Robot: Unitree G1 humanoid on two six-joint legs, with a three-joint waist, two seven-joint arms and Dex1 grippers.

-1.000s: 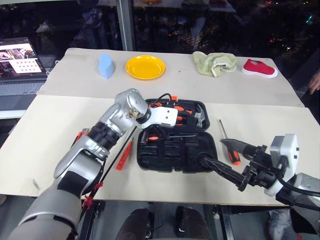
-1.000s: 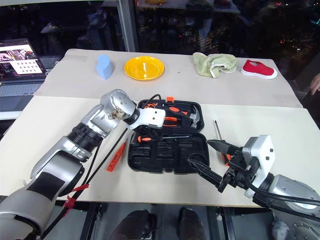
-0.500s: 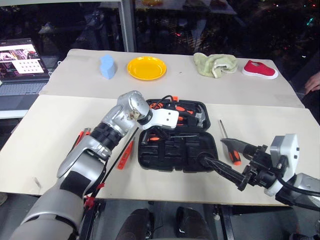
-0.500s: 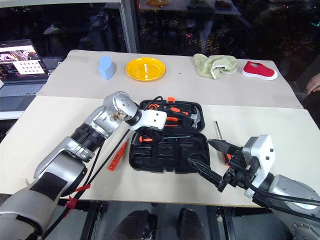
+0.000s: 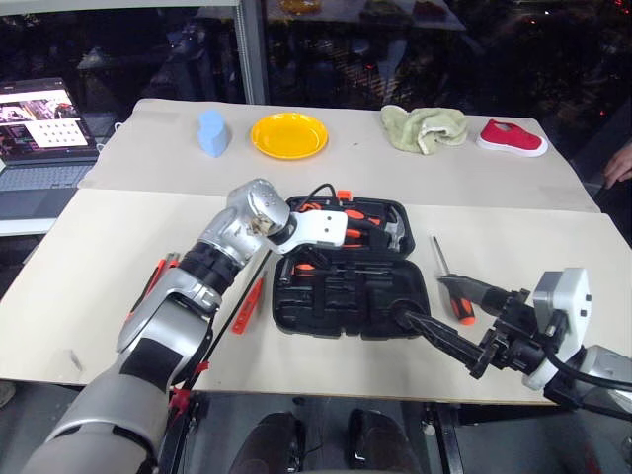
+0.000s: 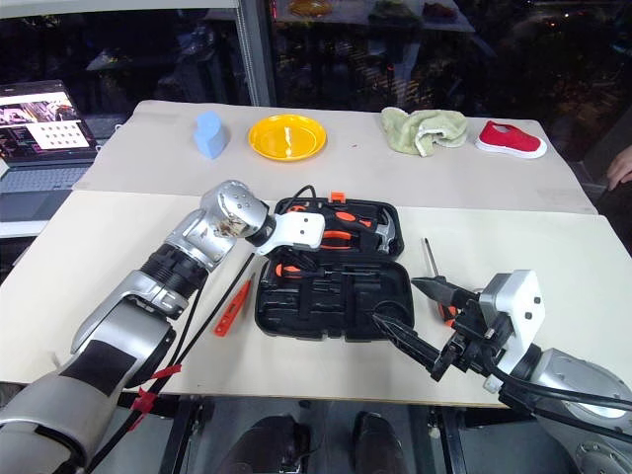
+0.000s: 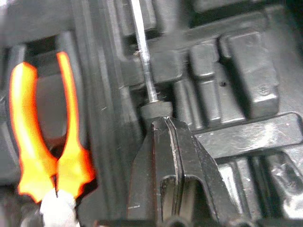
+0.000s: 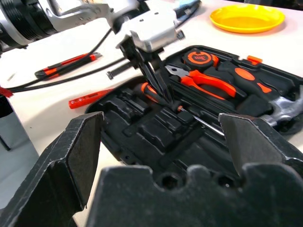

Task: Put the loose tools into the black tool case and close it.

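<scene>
The black tool case lies open in the middle of the table, with orange-handled pliers and a hammer in its far half. My left gripper is over the case's hinge line, shut. Its tips are at the collar of a screwdriver that lies in the case. A second screwdriver lies on the table to the right of the case. My right gripper hangs open beside it, at the case's near right corner. The red tester and the utility knife lie to the left of the case.
At the back of the table are a blue object, a yellow plate, a green cloth and a red shoe. A laptop stands at the far left. A person's hand shows at the right edge.
My left hand has stayed almost where it was over the case. The right gripper has stayed almost where it was and is still open.
</scene>
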